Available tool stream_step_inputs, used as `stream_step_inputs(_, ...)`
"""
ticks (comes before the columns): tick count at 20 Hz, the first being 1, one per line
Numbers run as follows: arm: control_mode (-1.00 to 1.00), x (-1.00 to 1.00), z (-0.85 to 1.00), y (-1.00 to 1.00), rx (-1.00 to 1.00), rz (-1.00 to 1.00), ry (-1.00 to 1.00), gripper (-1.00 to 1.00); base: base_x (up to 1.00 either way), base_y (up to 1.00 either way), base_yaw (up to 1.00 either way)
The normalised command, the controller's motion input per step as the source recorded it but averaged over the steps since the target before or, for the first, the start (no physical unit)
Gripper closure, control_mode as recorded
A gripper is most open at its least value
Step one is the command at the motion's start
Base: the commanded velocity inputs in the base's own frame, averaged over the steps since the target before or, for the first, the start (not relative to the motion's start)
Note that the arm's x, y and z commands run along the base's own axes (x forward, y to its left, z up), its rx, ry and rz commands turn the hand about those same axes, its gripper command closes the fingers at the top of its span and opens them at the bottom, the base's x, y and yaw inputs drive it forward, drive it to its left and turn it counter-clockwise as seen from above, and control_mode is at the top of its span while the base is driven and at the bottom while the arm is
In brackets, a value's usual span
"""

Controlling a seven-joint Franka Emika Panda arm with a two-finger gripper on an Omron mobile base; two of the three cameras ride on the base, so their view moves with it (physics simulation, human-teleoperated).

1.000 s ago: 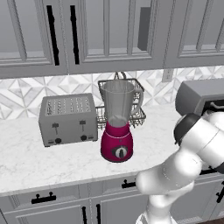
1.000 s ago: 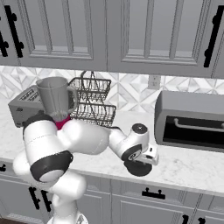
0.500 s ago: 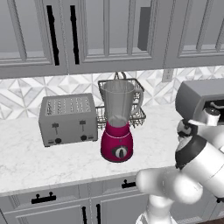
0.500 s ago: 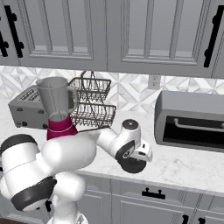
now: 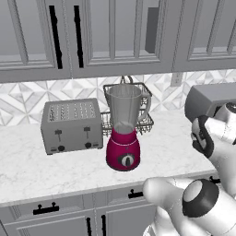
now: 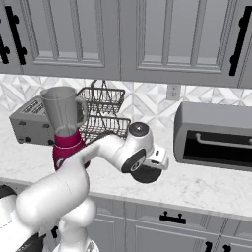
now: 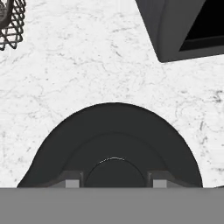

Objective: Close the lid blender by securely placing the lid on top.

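Blender with rounded magenta base, black round dial and clear grey tapered jar with 1 side handle stands on the white marble counter, its jar mouth uncovered, well apart from the gripper on the toaster side. Round black lid sits directly under the gripper, whose 2 fingers are set wide apart, one on each side of the lid's central knob. A dark grey toaster oven lies beyond. No readable writing shows.
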Motion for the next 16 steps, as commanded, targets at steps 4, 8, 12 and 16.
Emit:
stream_step_inputs(4, -1.00, -0.21, 0.83, 0.17, 0.01, -0.03, -0.11, 1.00, 0.00, 0.00, 0.00)
stream_step_inputs(8, -1.00, -0.17, 0.87, 0.16, 0.05, -0.06, -0.09, 1.00, 0.00, 0.00, 0.00)
stream_step_inputs(12, -1.00, -0.08, 0.70, 0.02, 0.13, 0.00, -0.10, 1.00, 0.00, 0.00, 0.00)
stream_step_inputs(16, -1.00, -0.10, 0.61, 0.18, 0.09, -0.01, -0.15, 1.00, 0.00, 0.00, 0.00)
